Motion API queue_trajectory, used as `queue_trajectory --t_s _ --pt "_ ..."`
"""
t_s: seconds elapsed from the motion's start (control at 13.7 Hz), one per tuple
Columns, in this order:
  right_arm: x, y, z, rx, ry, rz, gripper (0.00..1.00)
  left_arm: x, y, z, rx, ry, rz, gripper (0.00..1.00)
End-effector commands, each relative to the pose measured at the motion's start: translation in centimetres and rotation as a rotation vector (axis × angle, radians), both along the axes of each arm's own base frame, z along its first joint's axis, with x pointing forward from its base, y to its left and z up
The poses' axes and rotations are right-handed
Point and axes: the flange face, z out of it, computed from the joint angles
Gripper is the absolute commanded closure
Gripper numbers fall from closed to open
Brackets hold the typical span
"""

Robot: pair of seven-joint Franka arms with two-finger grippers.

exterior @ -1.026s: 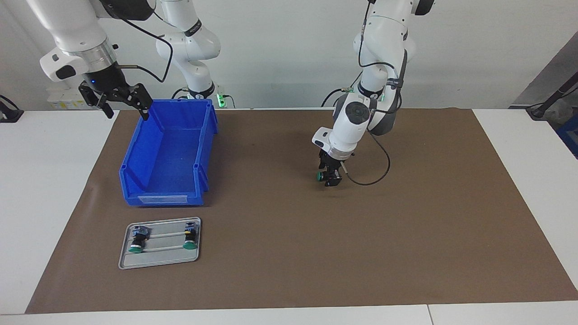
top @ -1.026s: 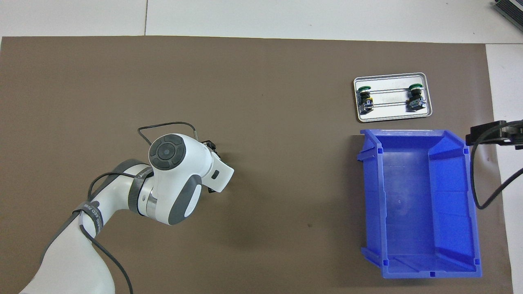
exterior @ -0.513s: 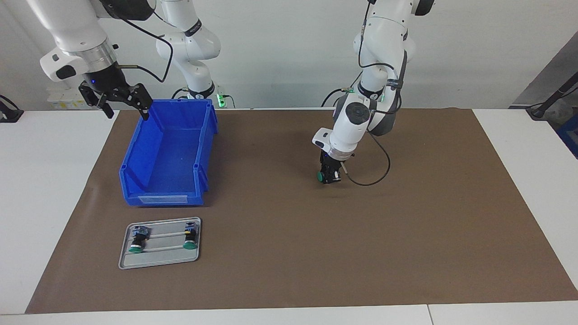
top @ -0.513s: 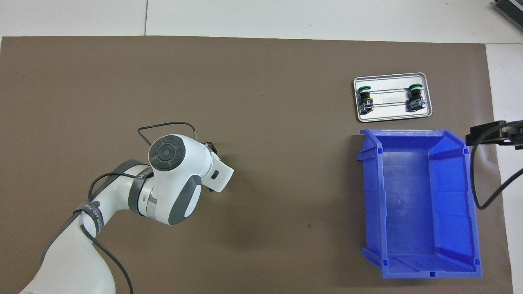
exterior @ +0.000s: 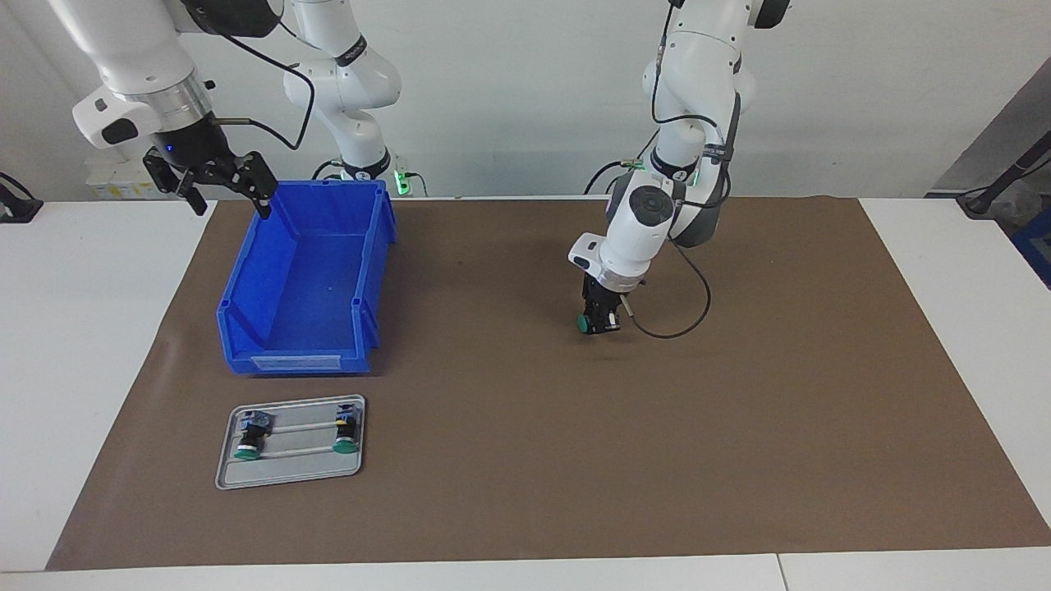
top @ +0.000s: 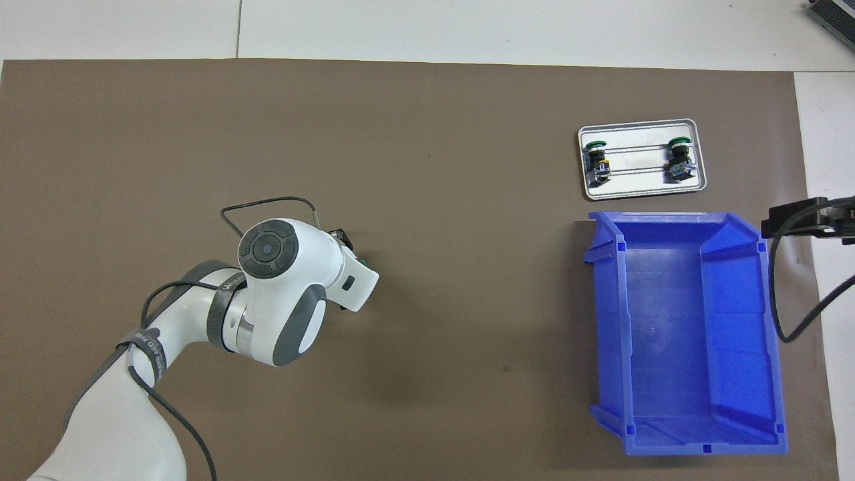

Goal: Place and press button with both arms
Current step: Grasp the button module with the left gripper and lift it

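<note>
Your left gripper [exterior: 598,321] has just clamped the button [exterior: 583,323] mid-mat (lift next, likely); right gripper [exterior: 220,182] waits open over the bin's [exterior: 305,271] corner.

My table [exterior: 66,345] is white, with a wide brown mat [exterior: 739,427] spread over most of its top. A plain pale wall [exterior: 509,90] rises where I stand, evenly lit. A seam [top: 238,30] splits the white tabletop along the edge farthest from me
</note>
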Motion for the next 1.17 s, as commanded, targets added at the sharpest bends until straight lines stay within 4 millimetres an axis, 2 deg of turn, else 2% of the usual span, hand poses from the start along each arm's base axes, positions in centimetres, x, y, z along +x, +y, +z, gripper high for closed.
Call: queue_trajectory --t_s 0.0,0.29,0.59,0.73,0.95,1.1 --pt "-0.5 0.1 0.1 0.015 -0.006 0.004 0.0 1.3 0.2 0.4 -0.008 -0.032 -0.002 1.0" --pt "-0.5 0.1 0.1 0.015 -0.006 0.004 0.0 4.4 2.2 1.8 -0.015 -0.021 0.044 1.0" --pt "-0.5 0.1 0.1 0.015 -0.006 0.004 0.0 8.3 4.0 4.7 -0.021 0.003 0.065 1.0" --pt "-0.5 0.1 0.1 0.015 -0.006 0.004 0.0 9.3 4.2 5.8 -0.032 -0.019 0.073 1.0" --pt "-0.5 0.1 0.1 0.015 -0.006 0.004 0.0 10.2 5.7 7.0 -0.028 0.003 0.095 1.0" --pt "-0.5 0.1 0.1 0.015 -0.006 0.004 0.0 10.9 6.6 8.7 -0.02 0.039 0.099 1.0"
